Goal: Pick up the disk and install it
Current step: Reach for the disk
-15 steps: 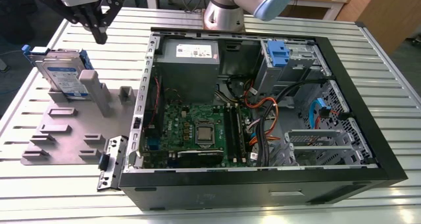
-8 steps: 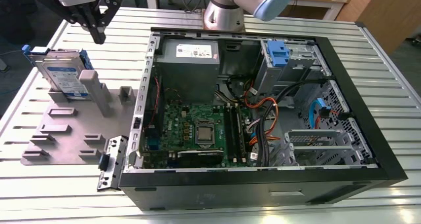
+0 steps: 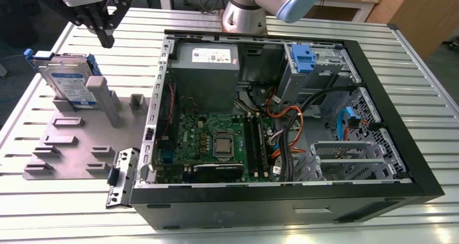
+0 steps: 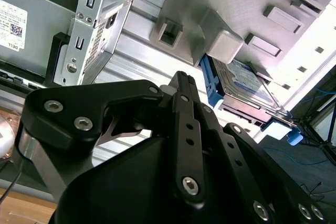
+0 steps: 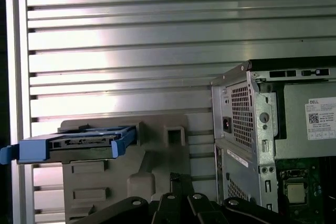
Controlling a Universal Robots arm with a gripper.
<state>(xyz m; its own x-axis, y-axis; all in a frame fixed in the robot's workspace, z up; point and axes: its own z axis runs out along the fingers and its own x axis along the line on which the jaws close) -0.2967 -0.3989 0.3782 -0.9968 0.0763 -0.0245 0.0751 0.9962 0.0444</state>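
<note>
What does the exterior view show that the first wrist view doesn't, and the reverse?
Exterior view, not first wrist view: the arm, plus cables and a blue drive cage inside the case. First wrist view, not exterior: the outer face of the case's rear panel. Both: the disk standing in the grey fixture, the slatted table, the power supply and the shut, empty tool.

Disk (image 3: 70, 80): silver drive, white-and-blue label, blue carrier. Stands on edge, slotted at the grey holder plate's (image 3: 68, 147) far corner, exterior view's left.
</note>
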